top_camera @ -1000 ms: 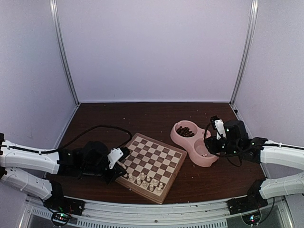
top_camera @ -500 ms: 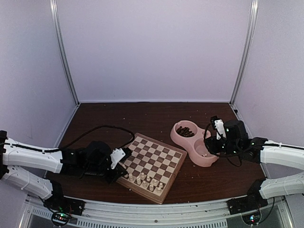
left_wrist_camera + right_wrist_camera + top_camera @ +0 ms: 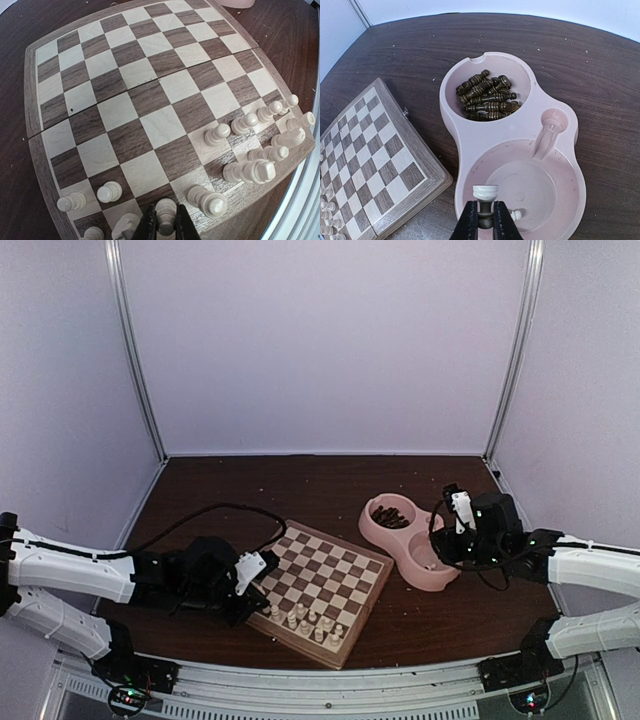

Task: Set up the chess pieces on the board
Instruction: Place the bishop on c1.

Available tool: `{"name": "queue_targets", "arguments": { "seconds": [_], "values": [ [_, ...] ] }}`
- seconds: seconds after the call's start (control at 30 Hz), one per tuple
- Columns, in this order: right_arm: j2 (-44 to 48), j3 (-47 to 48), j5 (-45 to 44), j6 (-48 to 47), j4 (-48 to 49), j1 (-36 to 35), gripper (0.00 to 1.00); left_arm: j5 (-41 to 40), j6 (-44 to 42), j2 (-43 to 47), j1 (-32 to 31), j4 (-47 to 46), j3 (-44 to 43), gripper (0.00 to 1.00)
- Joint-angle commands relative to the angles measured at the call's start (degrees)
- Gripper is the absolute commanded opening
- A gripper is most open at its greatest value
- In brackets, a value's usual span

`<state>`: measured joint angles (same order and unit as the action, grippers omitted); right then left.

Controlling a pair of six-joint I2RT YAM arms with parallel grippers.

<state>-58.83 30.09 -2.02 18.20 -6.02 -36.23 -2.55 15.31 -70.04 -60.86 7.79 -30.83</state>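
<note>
The left gripper (image 3: 165,229) clamps a cream piece (image 3: 165,209) over the board (image 3: 125,100), other pieces (image 3: 248,171) standing just beyond; the right gripper (image 3: 485,221) pinches another piece (image 3: 485,191) above the pink bowl (image 3: 563,150).

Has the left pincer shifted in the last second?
Yes. The left pincer edged slightly right, toward the left edge of the flat checked wooden chessboard.

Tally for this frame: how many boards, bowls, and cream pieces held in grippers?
Board: 1
Pink bowl: 1
Cream pieces in grippers: 2, one in left gripper, one in right gripper
Total: 4
</note>
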Motion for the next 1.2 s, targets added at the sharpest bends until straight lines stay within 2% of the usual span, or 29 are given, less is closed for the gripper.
{"name": "queue_targets", "arguments": {
  "seconds": [0.0, 0.57, 0.8, 1.17],
  "values": [
    [0.17, 1.45, -0.79, -0.18, -0.02, 0.29, 0.08, -0.31, -0.50, 0.22, -0.30, -0.81, -1.51, 0.12],
    [0.38, 1.37, -0.88, -0.18, -0.13, 0.28, 0.08, -0.48, -0.40, -2.36, -0.30, 0.13, -2.83, 0.13],
    [0.29, 1.37, -0.87, -0.18, -0.15, 0.28, 0.09, -1.19, -0.33, -1.54, -0.27, 0.18, -2.41, 0.23],
    [0.21, 1.31, -0.88, -0.18, -0.07, 0.28, 0.09, -0.86, -0.36, -0.46, -0.28, 0.08, -2.22, 0.29]
  ]
}}
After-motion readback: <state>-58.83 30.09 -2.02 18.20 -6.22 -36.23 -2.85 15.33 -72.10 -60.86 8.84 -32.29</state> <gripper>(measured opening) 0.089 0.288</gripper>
